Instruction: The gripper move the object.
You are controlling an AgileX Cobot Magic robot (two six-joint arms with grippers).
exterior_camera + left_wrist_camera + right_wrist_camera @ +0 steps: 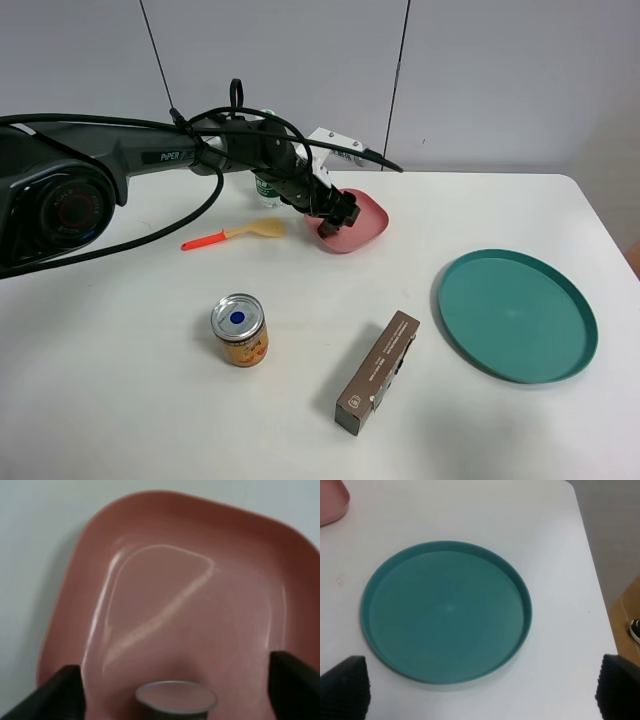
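My left gripper (335, 222) reaches from the left over the near rim of a pink square dish (366, 214). In the left wrist view its two black fingers (62, 692) stand wide apart, open. Between them, the small grey-brown capsule cup (175, 700) with a silvery rim sits low in the pink dish (200, 580), clear of both fingers. The arm hides the cup in the exterior view. My right gripper (482, 687) is open and empty above a teal plate (445, 610), and it does not show in the exterior view.
An orange-labelled tin can (240, 330) stands front left. A brown box (378, 372) lies front centre. The teal plate (515, 315) is at the right. A spoon with an orange handle (235, 233) lies left of the dish. A green-labelled bottle (265, 188) stands behind the arm.
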